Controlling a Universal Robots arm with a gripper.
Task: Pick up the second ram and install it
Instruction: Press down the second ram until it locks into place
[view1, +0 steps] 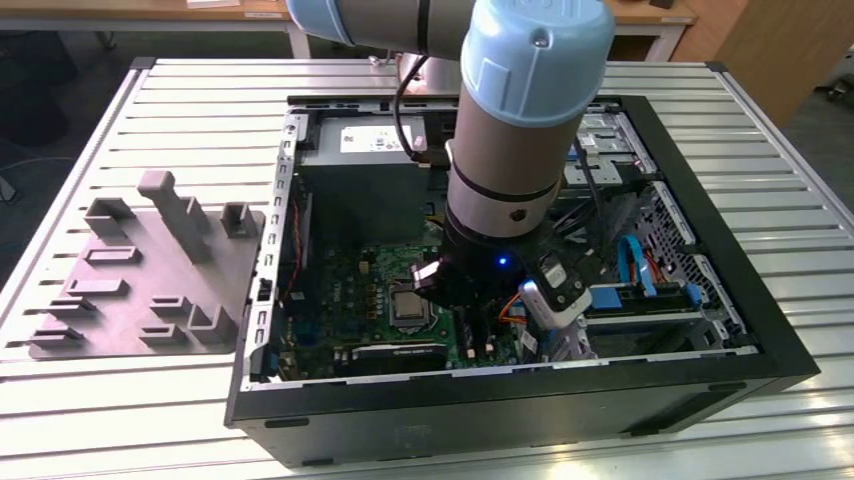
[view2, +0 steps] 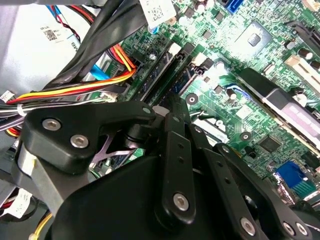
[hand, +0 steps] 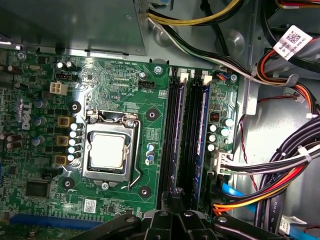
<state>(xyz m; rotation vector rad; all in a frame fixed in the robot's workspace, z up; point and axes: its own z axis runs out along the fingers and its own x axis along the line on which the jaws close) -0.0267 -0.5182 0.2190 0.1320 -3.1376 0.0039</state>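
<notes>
I hang low inside the computer case, above the green motherboard. 2 sticks sit in the slots; the second ram stands seated. My jaws grip nothing.

Green motherboard, seemingly blue-black ram

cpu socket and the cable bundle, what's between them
In the first wrist view, the black memory slots lie between the cpu socket and the cable bundle, with what look like two blue memory sticks seated in them.
</notes>
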